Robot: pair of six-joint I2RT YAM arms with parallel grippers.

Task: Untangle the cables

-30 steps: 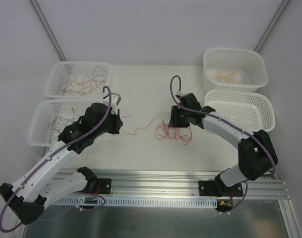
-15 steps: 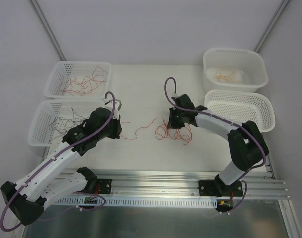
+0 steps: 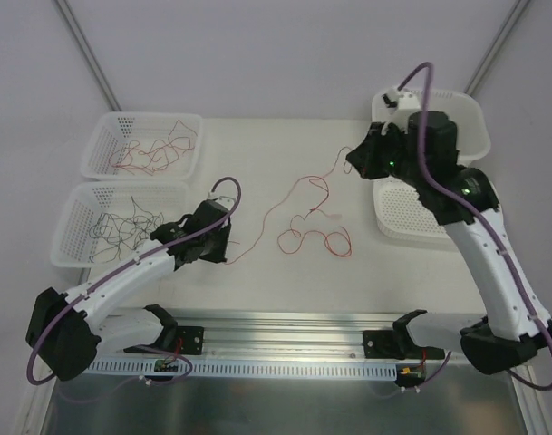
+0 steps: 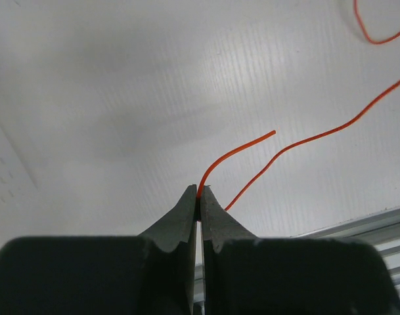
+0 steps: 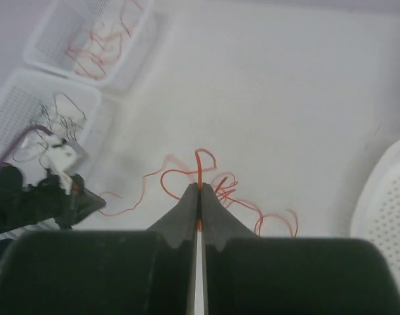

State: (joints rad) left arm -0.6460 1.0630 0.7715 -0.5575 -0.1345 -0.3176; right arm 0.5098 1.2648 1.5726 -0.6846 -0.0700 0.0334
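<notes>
The left gripper [image 4: 198, 195], at eight o'clock, has its fingers clamped on the end of a red cable [image 4: 245, 144]. The right gripper [image 5: 200, 191], high at two o'clock, pinches the cables [image 3: 314, 237] too. Their loops lie at the centre of the table [image 3: 266, 149]. I would pull apart slowly, so the knots slide open and do not tighten. No writing can be read.

No text, label, brand, number or sign can be read in any of the views.
</notes>
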